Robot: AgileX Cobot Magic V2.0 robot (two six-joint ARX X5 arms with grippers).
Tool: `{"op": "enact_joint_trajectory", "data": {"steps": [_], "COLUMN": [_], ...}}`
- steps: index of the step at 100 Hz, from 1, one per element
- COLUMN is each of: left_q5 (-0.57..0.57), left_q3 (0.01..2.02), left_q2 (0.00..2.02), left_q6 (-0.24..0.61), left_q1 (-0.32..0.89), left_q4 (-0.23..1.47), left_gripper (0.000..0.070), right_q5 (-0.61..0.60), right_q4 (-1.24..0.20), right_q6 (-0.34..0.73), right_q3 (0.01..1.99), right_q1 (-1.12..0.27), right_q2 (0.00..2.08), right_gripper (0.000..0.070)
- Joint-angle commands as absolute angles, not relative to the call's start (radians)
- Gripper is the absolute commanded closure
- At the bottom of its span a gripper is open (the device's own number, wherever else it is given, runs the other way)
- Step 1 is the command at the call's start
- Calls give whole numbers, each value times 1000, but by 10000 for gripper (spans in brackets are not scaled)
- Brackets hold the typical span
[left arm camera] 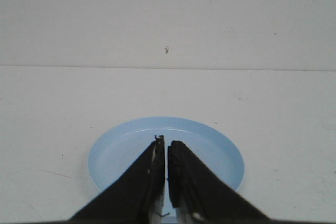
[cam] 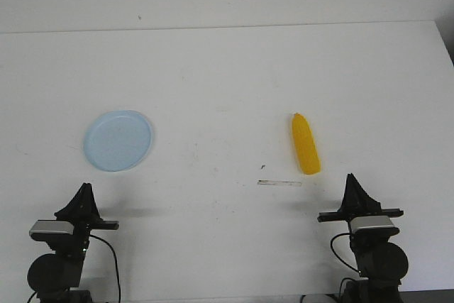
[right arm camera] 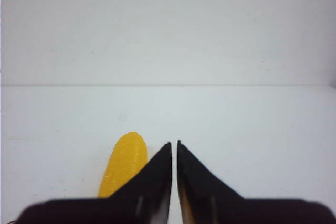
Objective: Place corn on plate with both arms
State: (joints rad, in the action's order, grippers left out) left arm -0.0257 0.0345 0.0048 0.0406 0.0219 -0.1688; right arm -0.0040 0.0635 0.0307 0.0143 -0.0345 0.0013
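Both arms sit at the near edge of the white bench (cam: 227, 69), one at each corner of the front view. Left arm (cam: 60, 243): its gripper (cam: 85, 188) points forward, the fingers pressed together with only a thin slit between them in the left wrist view — nothing is held. Right arm (cam: 372, 246): its gripper (cam: 352, 179) is likewise closed to a narrow slit and holds nothing.

Plate (cam: 118, 140): pale blue, round, flat on the bench on the left side, just ahead of the left gripper. In the left wrist view the closed fingers (left arm camera: 149, 177) overlap the near part of the plate (left arm camera: 210, 150); whether they touch it cannot be told.

Corn (cam: 305, 144): bright yellow, lying flat on the bench on the right side, well apart from the plate. Its tapered tip points away from the robot, its blunt end toward the near edge. It lies just ahead of the right gripper and slightly to that gripper's left — in the right wrist view the corn (right arm camera: 123, 163) shows beside the closed fingers (right arm camera: 157, 174), partly hidden by them.

Short pale strip (cam: 279, 183): lies on the bench near the corn's blunt end, toward the centre.
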Motion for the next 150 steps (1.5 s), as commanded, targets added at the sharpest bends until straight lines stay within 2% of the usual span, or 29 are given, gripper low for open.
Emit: {"op": "enact_joint_trajectory", "data": {"steps": [1, 29, 53, 85, 112, 150], "left_q5": [-27, -10, 1, 83, 83, 76], "left_q3": [13, 13, 47, 249, 448, 692], "left_q2": [3, 3, 3, 60, 310, 842], "left_q6": [42, 20, 144, 148, 147, 134], "left_q1": [20, 19, 19, 19, 19, 19], "left_q4": [-181, -183, -213, -211, -204, -170], "left_gripper": [699, 698, 699, 699, 699, 699], "right_q5": [-3, -3, -3, -3, -3, -3], "right_q4": [75, 75, 75, 75, 75, 75], "right_q6": [36, 36, 36, 36, 36, 36], "right_q3": [13, 13, 13, 13, 13, 13], "right_q1": [-36, -36, -36, -36, -36, -36], "right_q2": [1, 1, 1, 1, 1, 1], "right_gripper": [685, 685, 685, 685, 685, 685]}}
